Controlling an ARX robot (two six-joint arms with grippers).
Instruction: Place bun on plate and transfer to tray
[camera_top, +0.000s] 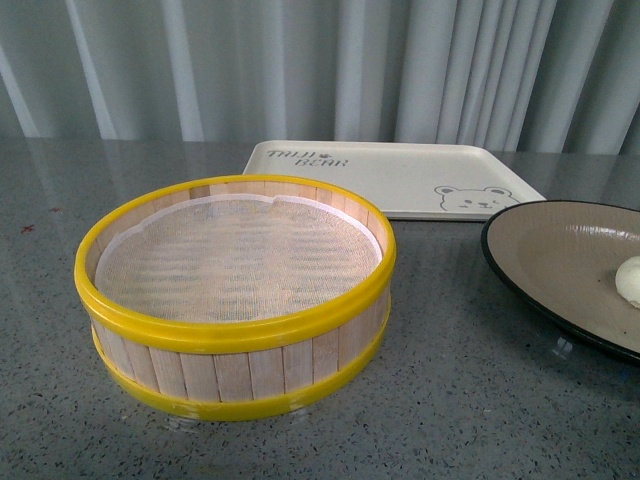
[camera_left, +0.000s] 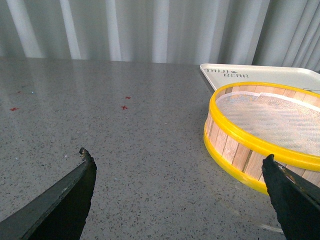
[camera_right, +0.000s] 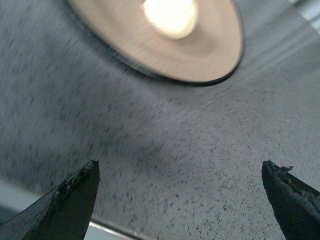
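Looking out front: the steamer basket (camera_top: 235, 300) sits centre-left on the grey table (camera_top: 450, 400), w/ a white liner inside. The tray (camera_top: 400, 175) lies flat behind it, bear face at its near-right corner. The plate (camera_top: 560, 250) is on the table at right, just in front of the tray & cut off by the frame edge. The bun (camera_top: 630, 281) rests on it, also partly cut off.

Left wrist cam: my left gripper (camera_left: 179, 159) is spread wide w/ nothing btw the tips, over bare table beside the steamer basket, tray behind that.

Right wrist cam, blurry: my right gripper (camera_right: 180, 167) is spread wide too, holding nothing. It's over the table, apart from the plate, w/ the bun sitting on the plate.
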